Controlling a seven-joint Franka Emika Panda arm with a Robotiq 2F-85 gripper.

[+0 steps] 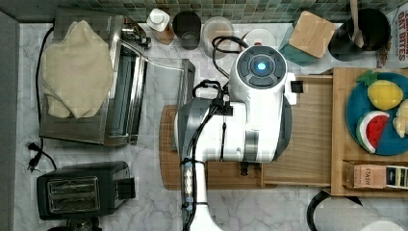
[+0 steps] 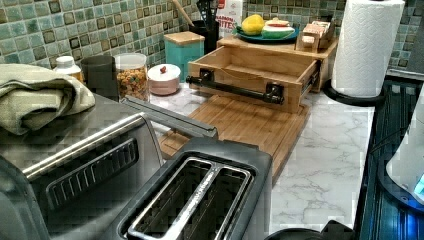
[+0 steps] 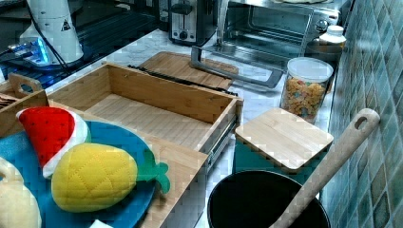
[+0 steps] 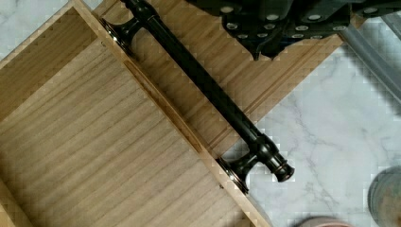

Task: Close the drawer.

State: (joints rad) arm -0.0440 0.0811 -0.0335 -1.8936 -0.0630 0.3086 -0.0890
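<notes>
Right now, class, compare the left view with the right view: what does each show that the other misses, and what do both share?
Only the left view shows the drawer's dark bar handle from the front and the paper towel roll. Both views show the black pot with its wooden spoon. Both share the open, empty drawer, the cutting board lying in front of it, the cereal jar, the toaster and the teal canister.

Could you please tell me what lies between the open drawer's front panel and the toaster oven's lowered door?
The cutting board lies there, flat on the counter, below the drawer handle, as the left view shows.
</notes>
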